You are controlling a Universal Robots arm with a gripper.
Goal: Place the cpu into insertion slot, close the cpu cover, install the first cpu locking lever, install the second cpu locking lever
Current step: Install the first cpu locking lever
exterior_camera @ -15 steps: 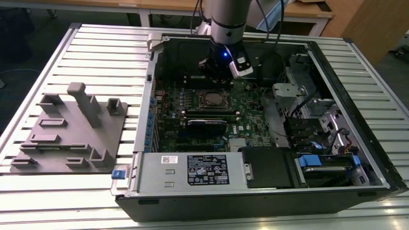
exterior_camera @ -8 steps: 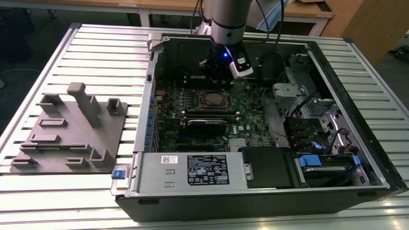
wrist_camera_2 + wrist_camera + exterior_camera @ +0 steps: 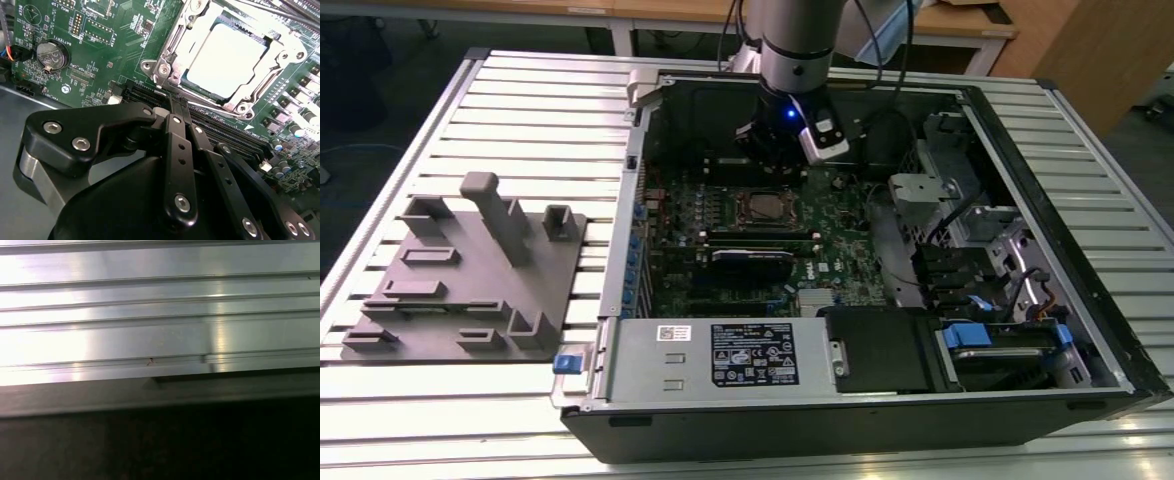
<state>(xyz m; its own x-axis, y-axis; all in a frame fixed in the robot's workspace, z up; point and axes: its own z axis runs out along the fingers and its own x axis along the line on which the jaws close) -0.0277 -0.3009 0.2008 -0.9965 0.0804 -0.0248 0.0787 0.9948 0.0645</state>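
**Silver chip seated in the socket, pincer clenched above it**

Silver-grey metal marks the one cpu (image 3: 227, 52), which lies flat inside the insertion slot (image 3: 197, 82) on the green motherboard (image 3: 95, 55). One cpu cover (image 3: 280, 60), a silvery frame with a square cut-out, lies down around the chip, so its top shows through the opening. In the exterior view the socket (image 3: 762, 206) sits near the middle of the board, inside the open computer case (image 3: 1014, 160).

One arm (image 3: 797, 40) reaches down into the case from the tabletop's far edge. Its pincer (image 3: 179, 107) hangs just beside the socket, nearer the long black memory slots (image 3: 225, 135); its two black fingers (image 3: 176, 145) are pressed together with nothing between them. A round coin battery (image 3: 51, 54) sits on the board well apart from the socket.

One slatted aluminium tabletop (image 3: 534, 120) carries the case and, towards the exterior view's left edge, one grey fixture plate (image 3: 467, 280) with upright blocks. One power supply box (image 3: 720, 355) fills the case's near edge, and drive bays (image 3: 987, 250) crowd the exterior view's right side, leaving open room only directly above the board. The first wrist view shows aluminium slats (image 3: 160, 315).
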